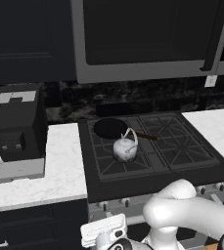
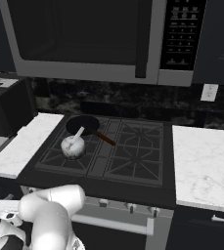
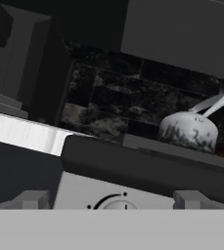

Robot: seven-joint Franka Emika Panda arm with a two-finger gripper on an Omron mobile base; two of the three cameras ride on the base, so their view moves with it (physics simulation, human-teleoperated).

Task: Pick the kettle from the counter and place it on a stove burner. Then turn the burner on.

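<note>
The right counter (image 1: 59,166) lay bare; the kettle (image 1: 125,149) sat on the front-left stove burner (image 1: 121,158). It looked light, rigid, slick, best lifted by its wire handle. The gripper's jaws stood wide, holding nothing.

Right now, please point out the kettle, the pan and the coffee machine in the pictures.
kettle (image 1: 125,149): left base view, on its round body.
pan (image 1: 110,128): left base view, on its black inside.
coffee machine (image 1: 17,127): left base view, on its front face.
</note>
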